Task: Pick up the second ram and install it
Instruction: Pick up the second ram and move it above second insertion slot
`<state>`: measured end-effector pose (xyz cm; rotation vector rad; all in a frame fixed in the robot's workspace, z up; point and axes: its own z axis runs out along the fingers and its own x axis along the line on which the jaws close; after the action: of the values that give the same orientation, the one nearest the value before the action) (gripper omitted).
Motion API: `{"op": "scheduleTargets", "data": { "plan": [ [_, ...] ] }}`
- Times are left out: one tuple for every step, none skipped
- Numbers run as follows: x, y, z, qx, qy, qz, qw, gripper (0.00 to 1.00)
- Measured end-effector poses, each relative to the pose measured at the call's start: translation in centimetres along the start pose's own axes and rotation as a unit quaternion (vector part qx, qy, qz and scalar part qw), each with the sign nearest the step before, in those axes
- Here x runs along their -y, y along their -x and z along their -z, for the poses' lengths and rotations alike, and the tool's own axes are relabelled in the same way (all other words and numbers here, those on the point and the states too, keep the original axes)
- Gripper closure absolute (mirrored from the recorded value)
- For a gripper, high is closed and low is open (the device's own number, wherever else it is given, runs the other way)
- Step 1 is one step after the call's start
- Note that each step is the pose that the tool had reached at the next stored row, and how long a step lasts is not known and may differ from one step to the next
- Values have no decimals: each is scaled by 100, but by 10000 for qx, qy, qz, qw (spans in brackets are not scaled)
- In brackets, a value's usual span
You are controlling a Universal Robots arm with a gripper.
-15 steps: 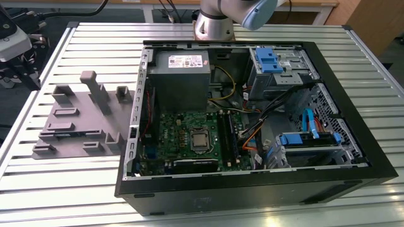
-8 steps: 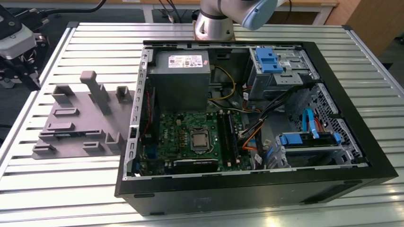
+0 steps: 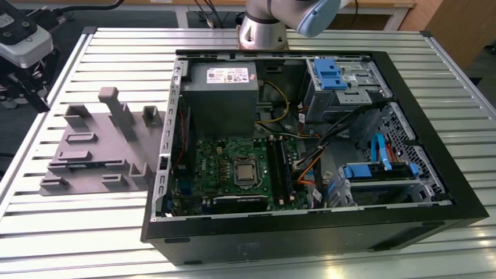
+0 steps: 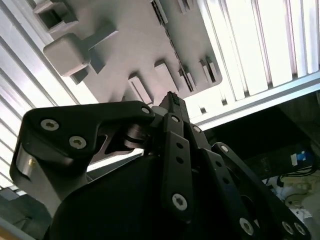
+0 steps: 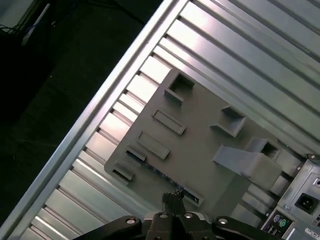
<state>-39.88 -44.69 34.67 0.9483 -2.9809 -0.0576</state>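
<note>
Fingers (image 5: 172, 197) clenched, empty, over one grey tray (image 5: 200, 150); second ram (image 5: 159, 174), one stick, in its slot.

Count's on: 1 slatted table (image 3: 69, 232), 1 robot arm (image 3: 263, 26) w/ 1 gripper (image 4: 172, 102), 1 open PC case (image 3: 310, 232), and 1 grey tray (image 3: 93, 157) beside it w/ 3 taller posts (image 3: 116, 110) standing up on it. Inside the case: 1 grey power box (image 3: 219, 93), 1 green main board (image 3: 225, 168) w/ 1 square chip (image 3: 246, 172) mid-board, 2 blue drive brackets (image 3: 337, 70) and 1 blue cable (image 3: 380, 148). Round the case's back, in the first wrist view: 1 power socket (image 5: 305, 202) plus 2 round ports (image 5: 274, 219).
</note>
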Motion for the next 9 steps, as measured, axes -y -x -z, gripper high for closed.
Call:
{"op": "scheduleTargets", "data": {
  "plan": [
    [0, 0, -3, -3, 0, 90, 10000, 89],
    [0, 0, -7, -7, 0, 180, 9998, 89],
    [1, 0, -10, -10, 0, 275, 9996, 89],
    [1, 0, -14, -14, -1, 368, 9993, 89],
    [1, 0, -17, -17, 0, 457, 9990, 89],
    [1, 0, -21, -21, -1, 547, 9985, 89],
    [1, 0, -25, -24, -1, 637, 9980, 89],
    [2, 0, -28, -28, -1, 727, 9974, 89],
    [2, 0, -32, -31, -1, 817, 9967, 89]
  ]
}}
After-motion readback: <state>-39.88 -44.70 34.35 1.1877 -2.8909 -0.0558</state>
